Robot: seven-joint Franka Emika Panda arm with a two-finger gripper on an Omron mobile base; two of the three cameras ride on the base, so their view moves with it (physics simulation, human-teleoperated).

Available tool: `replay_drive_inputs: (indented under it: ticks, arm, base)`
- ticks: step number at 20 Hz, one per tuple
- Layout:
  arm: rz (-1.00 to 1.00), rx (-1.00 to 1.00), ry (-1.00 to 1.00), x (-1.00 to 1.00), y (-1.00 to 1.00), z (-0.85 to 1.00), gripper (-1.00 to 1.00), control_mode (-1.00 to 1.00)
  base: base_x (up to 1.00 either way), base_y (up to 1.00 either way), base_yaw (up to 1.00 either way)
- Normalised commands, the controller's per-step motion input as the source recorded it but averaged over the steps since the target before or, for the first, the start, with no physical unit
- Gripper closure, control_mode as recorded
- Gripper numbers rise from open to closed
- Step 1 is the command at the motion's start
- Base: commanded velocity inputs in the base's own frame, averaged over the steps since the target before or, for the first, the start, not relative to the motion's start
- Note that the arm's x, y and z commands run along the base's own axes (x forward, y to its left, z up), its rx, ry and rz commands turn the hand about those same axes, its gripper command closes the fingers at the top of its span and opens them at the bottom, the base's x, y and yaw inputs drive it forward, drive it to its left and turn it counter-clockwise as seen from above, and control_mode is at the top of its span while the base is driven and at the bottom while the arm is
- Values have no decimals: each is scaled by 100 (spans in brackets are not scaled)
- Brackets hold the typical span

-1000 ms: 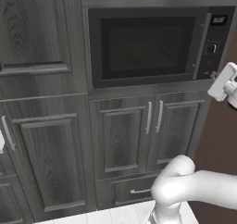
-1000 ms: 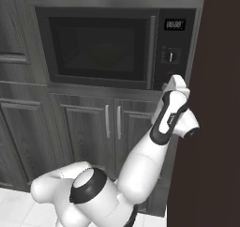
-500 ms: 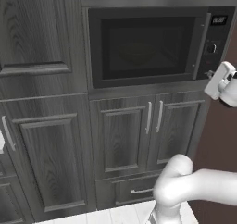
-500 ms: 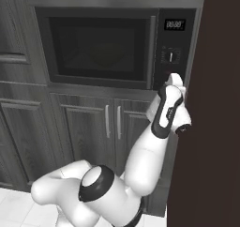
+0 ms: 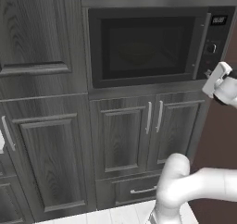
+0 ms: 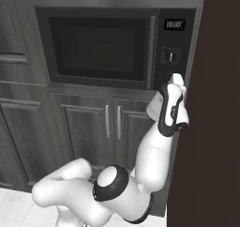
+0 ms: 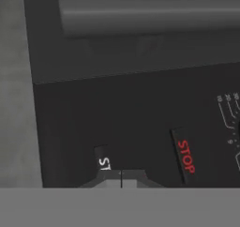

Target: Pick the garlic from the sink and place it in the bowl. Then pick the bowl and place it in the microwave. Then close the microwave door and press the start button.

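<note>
Grey wood cabinet doors (image 5: 46, 149) fill the wall in front of me, w/ the microwave (image 5: 152, 45) built in above the double doors. Microwave door (image 6: 96, 48) sits flush and shut; through its dark glass I think I can make out a dim rounded shape, prob the bowl (image 6: 105, 56), too murky to be sure, garlic not discernible. Arm reaches up at the right side of the unit so the hand meets the control panel (image 6: 172, 48) square-on, which fits the last step, the start press. Gripper (image 7: 121, 178) is right at the panel's lower part: in hand view the tips sit closed together, just a thin seam between them, holding nothing, nosed up against the start button (image 7: 104, 162) (only "ST" visible). Red STOP button (image 7: 185, 155) lies just right of it, so I'd judge sideways drift the main risk.
</note>
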Motion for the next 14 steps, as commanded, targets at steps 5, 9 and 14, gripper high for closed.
replay_drive_inputs:
  ticks: [5,9,14]
  arm:
    - [-4,0,0,37,-9,-17,100,-100]
    - [-5,0,0,37,-7,-4,100,-100]
    - [-2,1,0,8,-2,-4,100,-100]
  base:
    - [0,0,0]
    - [0,0,0]
    - [0,0,0]
